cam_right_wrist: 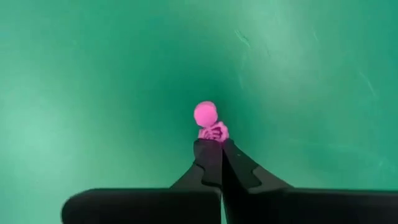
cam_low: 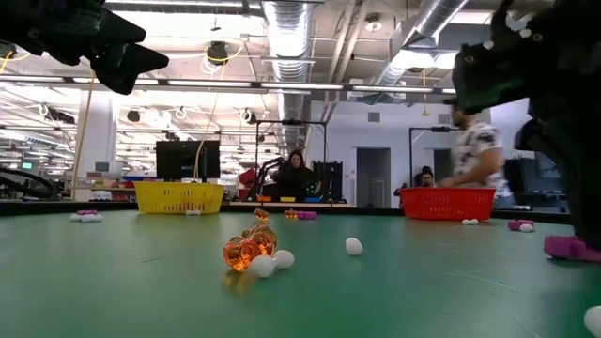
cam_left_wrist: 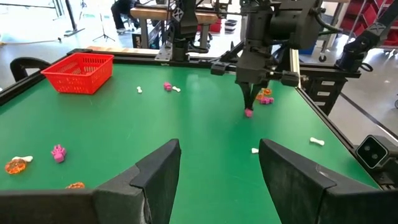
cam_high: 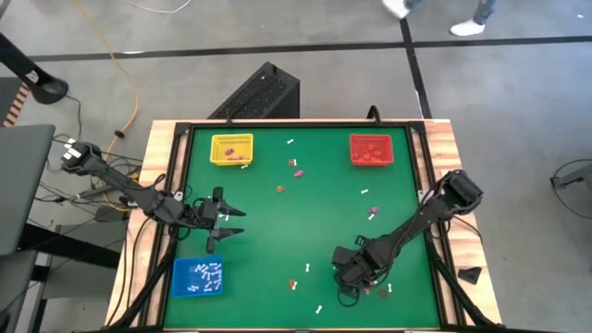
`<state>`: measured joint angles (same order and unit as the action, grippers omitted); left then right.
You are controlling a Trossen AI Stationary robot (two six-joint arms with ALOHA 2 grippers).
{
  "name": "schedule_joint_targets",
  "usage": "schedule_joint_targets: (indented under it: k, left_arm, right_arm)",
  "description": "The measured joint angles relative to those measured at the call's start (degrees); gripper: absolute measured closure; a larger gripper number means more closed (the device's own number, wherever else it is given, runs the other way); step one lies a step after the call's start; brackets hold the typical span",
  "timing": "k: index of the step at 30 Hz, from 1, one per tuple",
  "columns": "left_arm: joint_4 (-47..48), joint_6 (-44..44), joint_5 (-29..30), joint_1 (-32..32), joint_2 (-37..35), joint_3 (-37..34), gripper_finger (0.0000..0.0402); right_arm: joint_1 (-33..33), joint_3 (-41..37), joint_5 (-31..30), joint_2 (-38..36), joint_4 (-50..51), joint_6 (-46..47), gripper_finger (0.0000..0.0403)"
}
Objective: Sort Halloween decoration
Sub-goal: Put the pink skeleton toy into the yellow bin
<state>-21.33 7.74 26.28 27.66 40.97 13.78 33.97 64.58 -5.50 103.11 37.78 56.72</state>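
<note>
The right pincer (cam_right_wrist: 214, 146) is clamped on a pink trinket (cam_right_wrist: 208, 120) at the green desk (cam_high: 277, 231), near its front right. The left pincer (cam_high: 229, 227) hangs half open above the blue tray (cam_high: 182, 289).

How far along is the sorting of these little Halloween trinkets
Partly done: white sticks lie in the blue tray, and the yellow tray and red tray hold some. The right gripper is shut on a pink skeleton. Trinkets remain scattered on the green table.
</note>
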Motion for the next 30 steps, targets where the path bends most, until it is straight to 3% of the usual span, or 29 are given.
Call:
schedule_joint_targets:
  k: [7, 14, 30]
  left_arm:
    - [0.02, 0.06, 0.01, 0.02, 0.02, 0.00, 0.0194]
    - [0.03, 0.28, -0.04, 0.00, 0.02, 0.00, 0.0194]
    - [0.03, 0.26, -0.09, 0.01, 0.01, 0.00, 0.0194]
  right_arm:
    - [-3.51, 2.97, -2.13, 0.13, -0.39, -7.45, 0.0371]
    - [-7.02, 3.25, -2.14, 0.11, -3.47, -14.84, 0.0383]
    - [-10.16, 3.27, -3.94, 0.00, -8.92, -22.65, 0.0380]
